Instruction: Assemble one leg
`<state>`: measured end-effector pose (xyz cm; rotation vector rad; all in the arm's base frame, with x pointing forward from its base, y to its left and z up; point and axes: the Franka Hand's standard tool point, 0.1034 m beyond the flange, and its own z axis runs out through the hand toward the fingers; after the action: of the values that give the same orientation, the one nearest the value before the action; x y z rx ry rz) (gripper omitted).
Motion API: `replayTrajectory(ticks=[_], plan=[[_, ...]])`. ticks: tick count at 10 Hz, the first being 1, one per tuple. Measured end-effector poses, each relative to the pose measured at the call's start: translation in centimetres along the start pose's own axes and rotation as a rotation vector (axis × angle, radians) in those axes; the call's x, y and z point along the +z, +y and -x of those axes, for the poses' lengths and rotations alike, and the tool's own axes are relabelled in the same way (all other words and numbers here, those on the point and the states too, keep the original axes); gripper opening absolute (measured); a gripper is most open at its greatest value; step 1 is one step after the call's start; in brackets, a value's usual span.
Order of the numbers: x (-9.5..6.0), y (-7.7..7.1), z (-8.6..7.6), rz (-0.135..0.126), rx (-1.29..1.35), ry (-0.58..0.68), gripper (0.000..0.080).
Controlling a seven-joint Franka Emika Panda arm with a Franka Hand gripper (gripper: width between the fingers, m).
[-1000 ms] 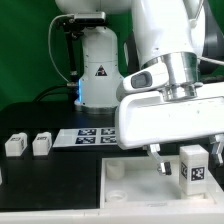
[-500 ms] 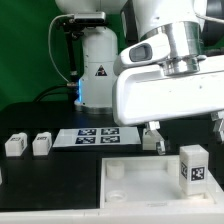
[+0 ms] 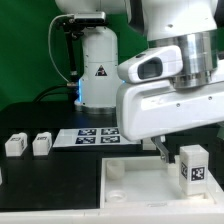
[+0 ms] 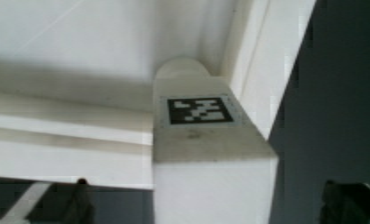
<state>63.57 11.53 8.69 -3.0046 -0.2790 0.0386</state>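
A leg (image 3: 194,167), a small white block with a black-and-white marker on its face, stands upright on the large white panel (image 3: 130,185) near its right end in the exterior view. My gripper (image 3: 190,146) hangs just above it, open; one dark finger (image 3: 160,148) shows on the exterior view's left of the leg, apart from it. In the wrist view the leg (image 4: 203,130) stands between my two fingertips (image 4: 66,197), with my gripper (image 4: 208,200) open wide and touching nothing. Two more legs (image 3: 14,144) (image 3: 41,144) lie on the dark table at the exterior view's left.
The marker board (image 3: 95,137) lies flat behind the panel. The arm's white base (image 3: 98,70) stands at the back. The panel shows a round corner socket (image 3: 117,170) at its left end.
The gripper rose and shifted only slightly sideways, over the standing leg. The leg and panel have not moved.
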Motion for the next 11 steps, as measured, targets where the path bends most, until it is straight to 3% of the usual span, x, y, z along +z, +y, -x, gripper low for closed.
replayTrajectory(ticks=[1, 2, 3, 4, 5, 6, 7, 11], plan=[[0.2, 0.1, -0.2, -0.016, 0.001, -0.087, 0.0649], [0.2, 0.4, -1.4, -0.007, 0.0, -0.033, 0.0649], [0.4, 0.6, -1.2, -0.006, 0.001, -0.029, 0.0649], [0.4, 0.6, -1.2, -0.006, 0.001, -0.029, 0.0561], [0.4, 0.6, -1.2, -0.006, 0.001, -0.029, 0.0402], [0.4, 0.6, -1.2, -0.007, 0.022, -0.029, 0.0402], [0.4, 0.5, -1.2, -0.007, 0.031, -0.029, 0.029], [0.5, 1.2, -1.2, -0.006, 0.558, -0.024, 0.029]])
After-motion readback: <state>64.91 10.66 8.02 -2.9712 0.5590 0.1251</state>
